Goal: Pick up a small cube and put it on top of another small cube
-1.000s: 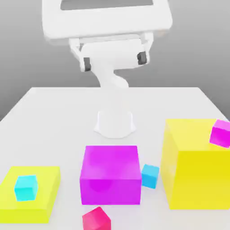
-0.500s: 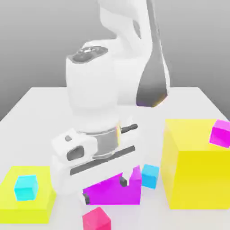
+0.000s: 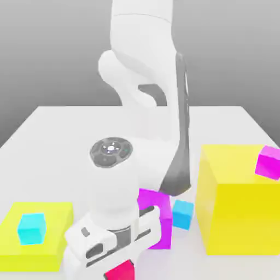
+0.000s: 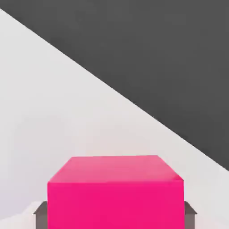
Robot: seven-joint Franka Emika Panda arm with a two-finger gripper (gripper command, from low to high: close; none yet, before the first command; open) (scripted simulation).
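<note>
A small pink-red cube [image 4: 114, 188] sits between my gripper's [image 4: 114, 216] two grey fingertips [image 4: 41, 214], which are shut against its two sides. In the exterior view the same cube [image 3: 121, 272] peeks out under the white hand [image 3: 112, 249], low at the table's near edge. Other small cubes: a cyan one [image 3: 31, 228] on a low yellow block [image 3: 54, 240], a cyan one [image 3: 182, 214] on the table, and a magenta one [image 3: 268, 162] on top of a tall yellow block [image 3: 235, 208].
A large magenta block [image 3: 156, 216] stands mid-table, mostly hidden behind my arm. The tall yellow block is at the exterior view's right, the low yellow block at its left. The table's near edge runs close to the hand.
The arm swung down from high at the back to the near table edge. The open fingers came over the pink-red cube and shut on it.
</note>
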